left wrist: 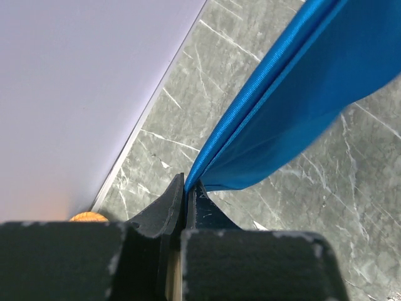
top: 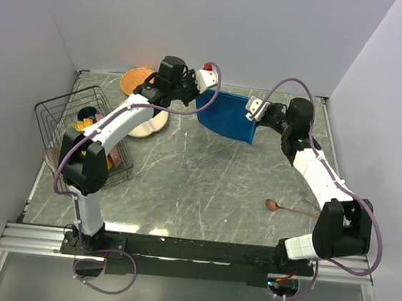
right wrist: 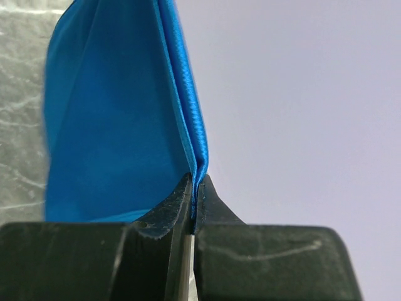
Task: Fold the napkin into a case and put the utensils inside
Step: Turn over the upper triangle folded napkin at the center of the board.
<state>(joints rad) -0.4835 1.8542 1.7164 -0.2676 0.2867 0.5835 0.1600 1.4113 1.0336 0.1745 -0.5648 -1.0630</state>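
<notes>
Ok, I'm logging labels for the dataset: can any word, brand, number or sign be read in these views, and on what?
None can be read in any view.
The napkin is plain blue and the wooden spoon bare.
Any print on the things in the wire basket is too small to tell.
</notes>
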